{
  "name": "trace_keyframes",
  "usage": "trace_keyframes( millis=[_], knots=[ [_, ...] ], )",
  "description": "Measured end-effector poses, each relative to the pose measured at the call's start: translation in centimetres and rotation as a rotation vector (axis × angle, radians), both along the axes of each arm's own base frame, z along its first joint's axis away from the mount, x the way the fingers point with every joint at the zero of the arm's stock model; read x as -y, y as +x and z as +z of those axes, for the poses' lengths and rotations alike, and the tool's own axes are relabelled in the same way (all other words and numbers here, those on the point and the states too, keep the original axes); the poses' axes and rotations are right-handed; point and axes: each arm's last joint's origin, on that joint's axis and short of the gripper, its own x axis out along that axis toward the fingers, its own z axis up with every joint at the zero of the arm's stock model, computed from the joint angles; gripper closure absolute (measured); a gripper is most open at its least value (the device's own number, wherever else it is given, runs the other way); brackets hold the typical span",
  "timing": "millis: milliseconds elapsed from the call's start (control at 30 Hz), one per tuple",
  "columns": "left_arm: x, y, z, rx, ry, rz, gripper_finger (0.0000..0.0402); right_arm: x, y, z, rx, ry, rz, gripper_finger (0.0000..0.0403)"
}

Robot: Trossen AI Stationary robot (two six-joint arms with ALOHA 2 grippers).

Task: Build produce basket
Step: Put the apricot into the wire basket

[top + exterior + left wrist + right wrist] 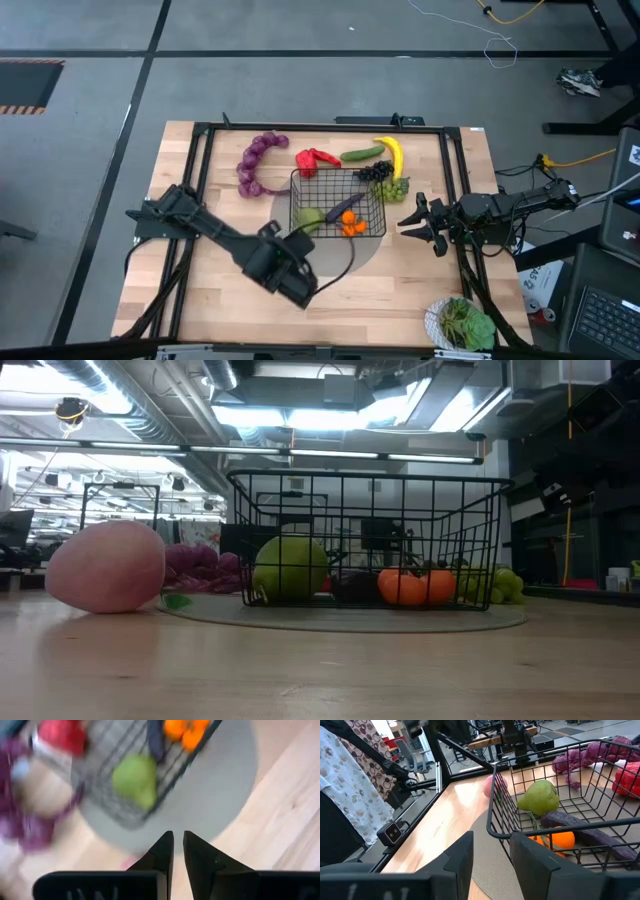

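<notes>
The black wire basket stands on a round grey mat and holds a green pear, an eggplant and oranges. Behind it on the table lie the purple onion string, red pepper, cucumber, banana, dark grapes and green grapes. A pink peach rests on the wood by the mat's edge; my left arm hides it from above. My left gripper hangs shut above the mat's near left edge, slanting down, holding nothing. My right gripper waits open just right of the basket.
A white bowl of leafy greens stands at the near right corner. Black frame rails run along the table's sides. Bare wood lies in front of the mat and at the near left.
</notes>
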Motion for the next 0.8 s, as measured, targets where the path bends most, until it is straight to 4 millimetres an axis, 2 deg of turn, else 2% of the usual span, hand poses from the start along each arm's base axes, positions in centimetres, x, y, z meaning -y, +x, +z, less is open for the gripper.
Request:
trace_keyframes(
  millis=[133, 333, 533, 700, 800],
  knots=[
    [1.8, -1.2, -2.9, -0.036, 0.008, 0.007, 0.0365, 0.0, 0.0, 0.0, 0.0, -0.001, 0.0, 0.0272],
    [4.3, -2.3, -9.0, 0.052, 0.039, -0.057, 0.0365, 0.0, 0.0, 0.0, 0.0, -0.002, -0.001, 0.0272],
    [3.8, -3.1, -13.3, 0.126, 0.093, -0.047, 0.037, 0.0, 0.0, 0.0, 0.0, -0.002, -0.002, 0.0272],
    [2.7, -3.7, -15.0, 0.075, 0.063, 0.013, 0.0388, 0.0, 0.0, 0.0, 0.0, 0.001, -0.002, 0.0272],
    [2.5, -3.9, -15.4, 0.047, 0.05, 0.02, 0.0399, 0.0, 0.0, 0.0, 0.0, 0.001, -0.002, 0.0272]
  ],
)
